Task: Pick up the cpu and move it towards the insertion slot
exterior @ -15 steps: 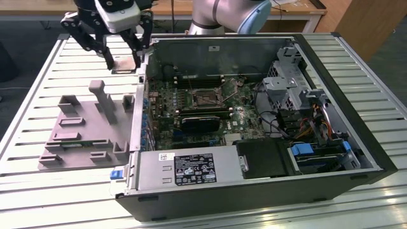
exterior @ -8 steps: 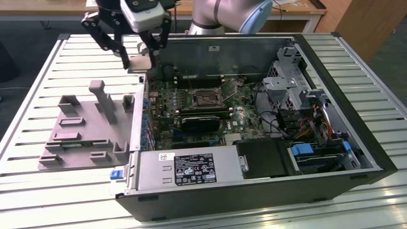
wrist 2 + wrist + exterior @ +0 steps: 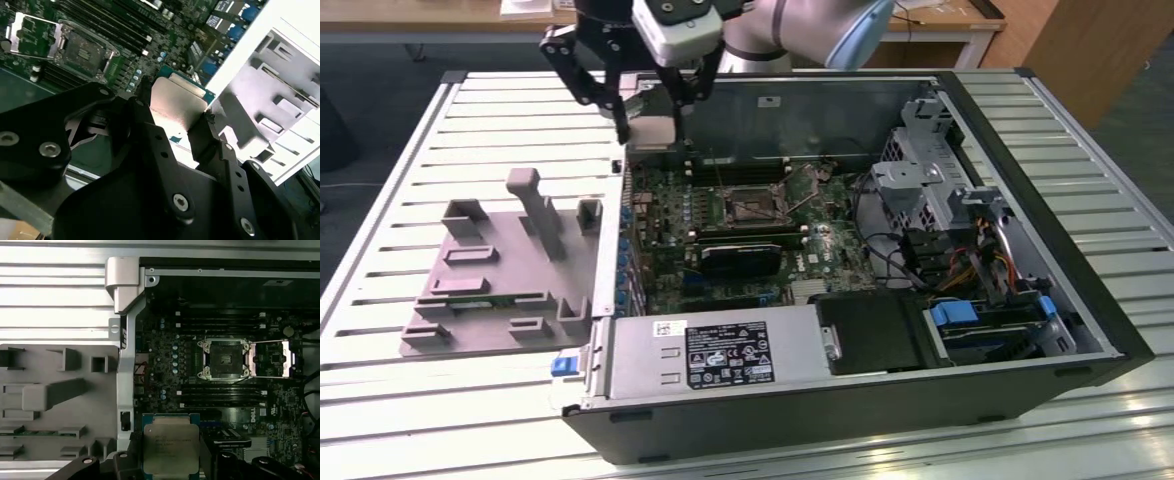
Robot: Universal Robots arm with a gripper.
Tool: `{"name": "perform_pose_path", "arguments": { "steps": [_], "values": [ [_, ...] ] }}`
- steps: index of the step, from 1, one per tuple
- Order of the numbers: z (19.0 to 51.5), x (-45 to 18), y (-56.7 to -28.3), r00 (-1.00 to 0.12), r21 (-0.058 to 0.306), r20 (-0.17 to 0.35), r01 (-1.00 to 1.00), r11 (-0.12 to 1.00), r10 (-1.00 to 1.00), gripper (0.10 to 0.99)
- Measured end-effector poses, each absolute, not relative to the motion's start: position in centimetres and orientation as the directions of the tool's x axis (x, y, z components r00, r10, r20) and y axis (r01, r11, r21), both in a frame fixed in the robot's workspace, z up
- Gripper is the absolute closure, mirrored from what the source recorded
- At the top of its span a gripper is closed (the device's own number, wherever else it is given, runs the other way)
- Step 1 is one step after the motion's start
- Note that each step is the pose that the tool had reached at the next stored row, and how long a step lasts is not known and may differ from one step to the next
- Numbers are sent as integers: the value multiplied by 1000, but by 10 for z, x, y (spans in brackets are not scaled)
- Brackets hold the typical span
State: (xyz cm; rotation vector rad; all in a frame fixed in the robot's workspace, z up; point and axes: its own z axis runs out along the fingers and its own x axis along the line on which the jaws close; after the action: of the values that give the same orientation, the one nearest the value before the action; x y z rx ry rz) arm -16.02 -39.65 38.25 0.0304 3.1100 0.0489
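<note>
1. The cpu (image 3: 171, 449) was held in the gripper (image 3: 172, 460), the fingers (image 3: 210, 135) being clamped on two opposite edges of the chip. In the exterior view the gripper (image 3: 650, 118) was seen above the far corner of the open computer case (image 3: 1067, 330), on the exterior view's left, over the case wall.

2. The insertion slot (image 3: 223, 358) was seen on the motherboard (image 3: 165, 390) with its metal frame opened to one side. The chip was well apart from it and not yet above it.

3. A slip was judged possible, because the chip was gripped only by its thin edges; a tilt in the fingers could let it fall on the board.

4. A knock against the case wall (image 3: 126, 370) was also judged possible, if the chip was lowered before the wall was fully passed.

5. A wrong alignment with the socket could bend the contacts, if the chip arrived rotated or not level.

6. The cpu (image 3: 176, 102) was seen as a flat square piece with a silvery-grey metal top and a thin green rim around it. Small print was visible on the top, and the surface reflected the light softly.
</note>
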Motion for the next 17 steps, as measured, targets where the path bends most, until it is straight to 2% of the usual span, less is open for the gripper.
{"name": "perform_pose_path", "arguments": {
  "steps": [17],
  "values": [
    [382, -91, -396, -999, 32, -29, 19, 999, 20, 549]
  ]
}}
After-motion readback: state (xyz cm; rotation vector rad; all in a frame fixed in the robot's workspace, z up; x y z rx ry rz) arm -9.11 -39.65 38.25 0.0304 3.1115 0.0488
